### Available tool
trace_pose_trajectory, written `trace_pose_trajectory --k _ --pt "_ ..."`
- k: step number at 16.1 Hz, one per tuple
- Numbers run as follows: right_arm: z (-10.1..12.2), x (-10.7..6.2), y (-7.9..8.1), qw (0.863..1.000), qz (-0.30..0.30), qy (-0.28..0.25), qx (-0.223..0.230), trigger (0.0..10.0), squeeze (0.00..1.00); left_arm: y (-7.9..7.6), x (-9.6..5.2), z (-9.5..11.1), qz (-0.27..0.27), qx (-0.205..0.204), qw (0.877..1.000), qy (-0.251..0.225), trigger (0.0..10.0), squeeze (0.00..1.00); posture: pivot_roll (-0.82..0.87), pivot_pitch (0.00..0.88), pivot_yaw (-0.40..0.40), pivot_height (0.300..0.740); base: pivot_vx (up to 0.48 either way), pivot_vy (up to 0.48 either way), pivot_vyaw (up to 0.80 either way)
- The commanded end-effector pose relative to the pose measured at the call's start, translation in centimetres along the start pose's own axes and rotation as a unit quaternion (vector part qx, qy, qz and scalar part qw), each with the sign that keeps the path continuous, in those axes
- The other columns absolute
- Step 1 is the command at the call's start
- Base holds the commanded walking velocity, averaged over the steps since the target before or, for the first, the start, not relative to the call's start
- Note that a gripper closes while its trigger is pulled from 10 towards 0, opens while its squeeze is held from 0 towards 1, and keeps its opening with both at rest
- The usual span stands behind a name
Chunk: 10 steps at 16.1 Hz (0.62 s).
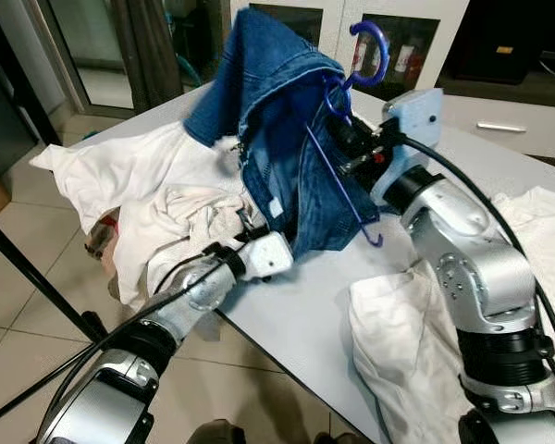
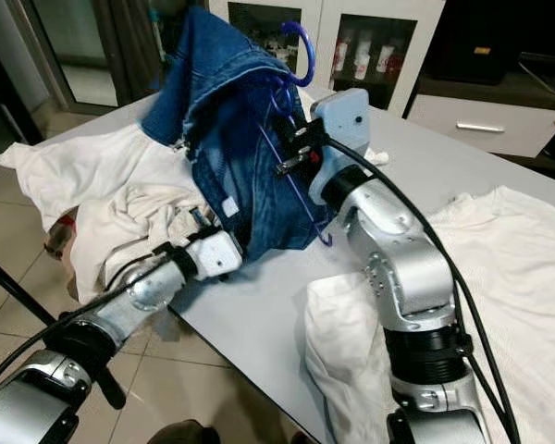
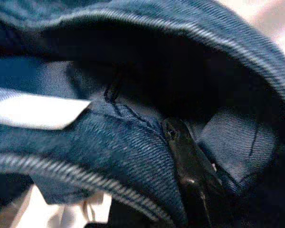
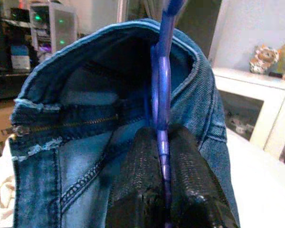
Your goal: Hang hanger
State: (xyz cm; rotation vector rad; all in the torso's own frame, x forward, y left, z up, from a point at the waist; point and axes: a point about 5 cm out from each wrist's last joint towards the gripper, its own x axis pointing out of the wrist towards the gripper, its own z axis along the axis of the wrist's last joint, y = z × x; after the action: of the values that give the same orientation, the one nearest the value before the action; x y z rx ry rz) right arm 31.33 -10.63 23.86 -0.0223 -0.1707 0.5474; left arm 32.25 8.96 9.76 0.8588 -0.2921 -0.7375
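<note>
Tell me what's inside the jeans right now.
The blue hanger runs inside the jeans, pinched by the right gripper; its hook sticks out on top. The left gripper reaches in below. The hanger's far shoulder is covered.

The right arm rises bent at the elbow, its wrist level, and the right gripper is clamped tight on the blue hanger, fingers pressed to either side of its stem. The left arm reaches forward and low, its left gripper buried in the jeans
</note>
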Motion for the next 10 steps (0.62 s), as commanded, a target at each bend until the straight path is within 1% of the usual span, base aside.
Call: trace_pose_trajectory --k 1,2,4,5,7,8,10 --pt "0.1 0.3 -0.4 1.000 -0.021 0.004 -0.003 0.0 0.00 -0.1 0.4 0.6 -0.016 0.030 0.999 -0.017 0.0 0.00 0.03 0.014 -0.008 0.740 0.000 0.000 0.00" --pt "-0.1 0.4 -0.8 0.999 -0.037 0.013 0.003 0.0 0.00 -0.2 0.4 0.7 -0.020 0.043 0.999 -0.019 0.0 0.00 0.03 0.014 -0.008 0.740 0.000 0.000 0.00" --pt "-0.3 0.5 -1.5 0.998 -0.063 0.023 0.018 0.0 0.00 -0.3 0.4 0.8 -0.017 0.049 0.998 -0.024 0.0 0.00 0.03 0.016 -0.009 0.740 0.000 0.000 0.00" --pt "-0.4 0.6 -1.8 0.995 -0.083 0.029 0.040 0.0 0.00 -0.4 0.7 1.2 -0.012 0.056 0.998 -0.034 0.0 0.00 0.03 0.016 -0.012 0.740 0.000 0.000 0.00" --pt "-0.5 0.8 -1.9 0.994 -0.092 0.032 0.052 0.0 0.00 -0.8 0.9 1.4 -0.012 0.056 0.998 -0.038 0.0 0.00 0.03 0.017 -0.014 0.740 0.000 0.000 0.00" --pt "-0.3 0.9 -1.9 0.994 -0.089 0.030 0.050 0.0 0.00 -0.9 0.9 1.3 -0.012 0.052 0.998 -0.035 0.0 0.00 0.03 0.017 -0.014 0.740 0.000 0.000 0.00" --pt "0.6 0.8 -2.3 0.996 -0.090 0.011 0.026 0.0 0.00 -0.3 0.6 0.6 0.016 0.021 1.000 -0.015 0.0 0.00 0.03 0.016 -0.015 0.740 0.000 0.000 0.00"
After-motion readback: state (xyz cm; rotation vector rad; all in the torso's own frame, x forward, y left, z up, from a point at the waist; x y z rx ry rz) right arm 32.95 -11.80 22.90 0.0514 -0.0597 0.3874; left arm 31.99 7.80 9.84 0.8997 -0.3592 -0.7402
